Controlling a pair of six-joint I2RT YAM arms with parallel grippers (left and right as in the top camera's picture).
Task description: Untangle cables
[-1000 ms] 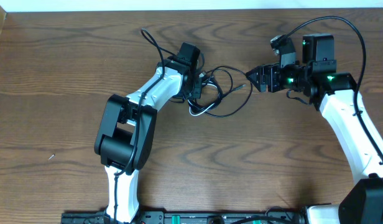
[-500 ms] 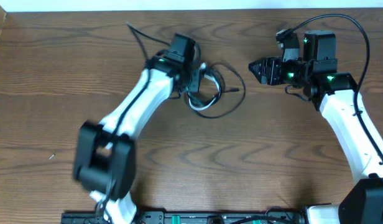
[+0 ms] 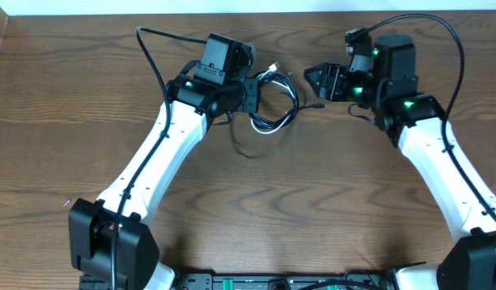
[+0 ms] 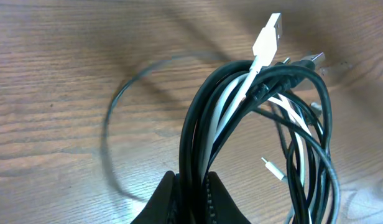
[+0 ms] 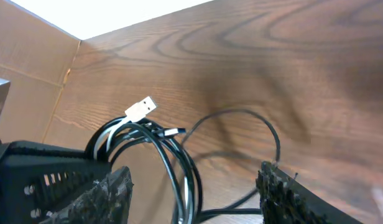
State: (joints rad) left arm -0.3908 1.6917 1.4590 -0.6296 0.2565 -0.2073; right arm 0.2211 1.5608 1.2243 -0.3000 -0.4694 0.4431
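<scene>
The cables (image 3: 272, 101) are a tangled bundle of thin black cords and one white cord at the table's upper middle. My left gripper (image 3: 250, 95) is shut on the bundle; the left wrist view shows the cords (image 4: 241, 118) running up from between the jaws (image 4: 190, 198), with a white USB plug (image 4: 267, 36) on top. My right gripper (image 3: 314, 82) is open, just right of the bundle and not touching it. In the right wrist view the loops (image 5: 173, 155) lie between its spread fingers (image 5: 194, 196), with the white plug (image 5: 140, 109) beyond.
A loose black loop (image 4: 117, 124) trails on the brown wooden table (image 3: 312, 201) left of the bundle. A thick black arm cable (image 3: 151, 56) arcs behind the left arm. The table's far edge and a cardboard wall (image 5: 30, 81) lie close behind.
My left arm has swung up and back, carrying the bundle toward the far edge. My right gripper has moved left toward the bundle, and the cable loops have bunched tighter.
</scene>
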